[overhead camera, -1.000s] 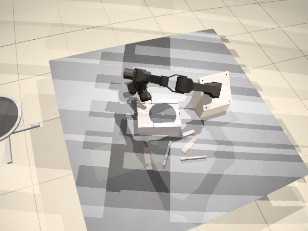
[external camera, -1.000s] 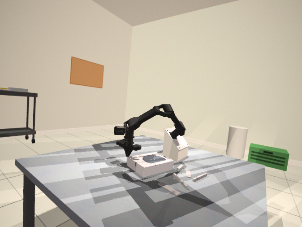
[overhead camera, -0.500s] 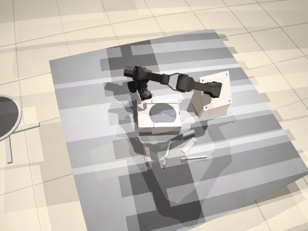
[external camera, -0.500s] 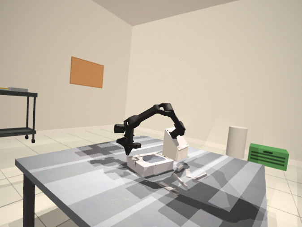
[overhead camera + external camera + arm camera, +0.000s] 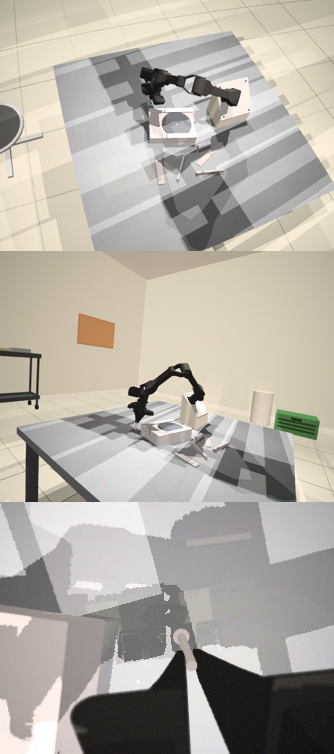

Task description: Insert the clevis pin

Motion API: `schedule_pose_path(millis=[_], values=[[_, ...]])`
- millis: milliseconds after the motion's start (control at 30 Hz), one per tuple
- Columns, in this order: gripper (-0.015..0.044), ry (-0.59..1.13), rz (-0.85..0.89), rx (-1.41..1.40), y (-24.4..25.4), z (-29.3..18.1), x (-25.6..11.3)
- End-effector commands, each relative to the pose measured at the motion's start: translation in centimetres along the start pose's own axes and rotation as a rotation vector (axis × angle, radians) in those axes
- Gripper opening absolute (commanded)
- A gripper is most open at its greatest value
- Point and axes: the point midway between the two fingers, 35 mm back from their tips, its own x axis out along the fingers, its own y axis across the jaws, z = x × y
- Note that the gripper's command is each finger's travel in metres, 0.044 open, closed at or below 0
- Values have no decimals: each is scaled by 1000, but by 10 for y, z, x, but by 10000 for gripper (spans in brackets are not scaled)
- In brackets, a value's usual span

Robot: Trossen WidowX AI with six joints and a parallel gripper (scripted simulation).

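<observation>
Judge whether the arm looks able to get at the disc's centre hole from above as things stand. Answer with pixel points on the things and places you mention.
Probably yes: the disc (image 5: 172,129) (image 5: 168,427) lies face up in the tray (image 5: 172,141) (image 5: 168,439) with nothing seen over its hole. The hand (image 5: 137,422) (image 5: 191,652), shut on the pin (image 5: 136,425) (image 5: 187,649), is beside the tray.

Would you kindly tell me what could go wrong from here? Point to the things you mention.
The jaws grip the pin (image 5: 148,102) (image 5: 136,425) (image 5: 186,652) only near their tips, so it might slip or swivel. Its wide head points away from the jaws, so it would probably need turning over. The disc's (image 5: 176,117) (image 5: 169,427) hole looks small, so slight misalignment could jam it.
</observation>
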Motion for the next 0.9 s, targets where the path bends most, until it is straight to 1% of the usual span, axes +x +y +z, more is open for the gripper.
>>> schedule_pose_path(millis=[0,333,867], values=[[0,-57,-7,3,-4,-1,0],[0,-212,-18,-11,-6,-2,0],[0,-431,14,2,4,-26,-11]])
